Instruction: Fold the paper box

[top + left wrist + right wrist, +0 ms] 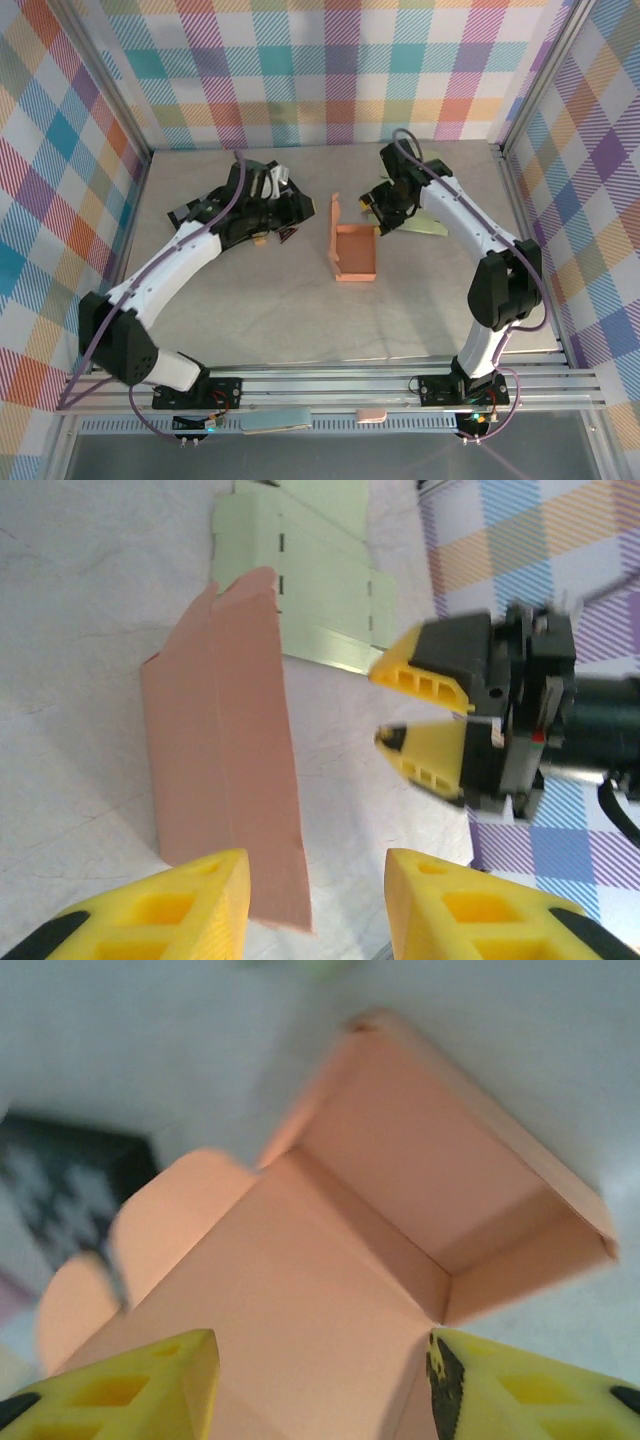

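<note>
So the paper box [357,255] is sitting mid table [250,320], right between both grippers, and neither is touching it. The left gripper [317,870] is hanging just left of it, jaws partly apart and empty. The right gripper [376,707] is hovering by its far right corner, also gaping. The box is running near-to-far with its opening facing up and its lid flap [334,225] standing along the left side.
</note>
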`<control>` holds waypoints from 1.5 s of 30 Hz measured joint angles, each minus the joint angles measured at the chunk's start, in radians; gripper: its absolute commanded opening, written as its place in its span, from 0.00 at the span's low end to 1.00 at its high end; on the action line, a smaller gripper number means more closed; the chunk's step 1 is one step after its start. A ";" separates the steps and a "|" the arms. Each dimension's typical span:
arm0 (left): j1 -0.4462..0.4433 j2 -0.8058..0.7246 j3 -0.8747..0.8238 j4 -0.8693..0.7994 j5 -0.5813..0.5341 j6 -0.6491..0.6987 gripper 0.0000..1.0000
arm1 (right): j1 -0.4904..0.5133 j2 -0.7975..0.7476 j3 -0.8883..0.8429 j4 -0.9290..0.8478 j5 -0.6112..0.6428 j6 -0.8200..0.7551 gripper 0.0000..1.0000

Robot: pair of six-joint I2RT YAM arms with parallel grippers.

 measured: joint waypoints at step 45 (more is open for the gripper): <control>-0.001 -0.406 -0.281 0.053 -0.064 0.015 0.38 | 0.166 0.133 0.304 -0.157 0.187 -0.003 0.00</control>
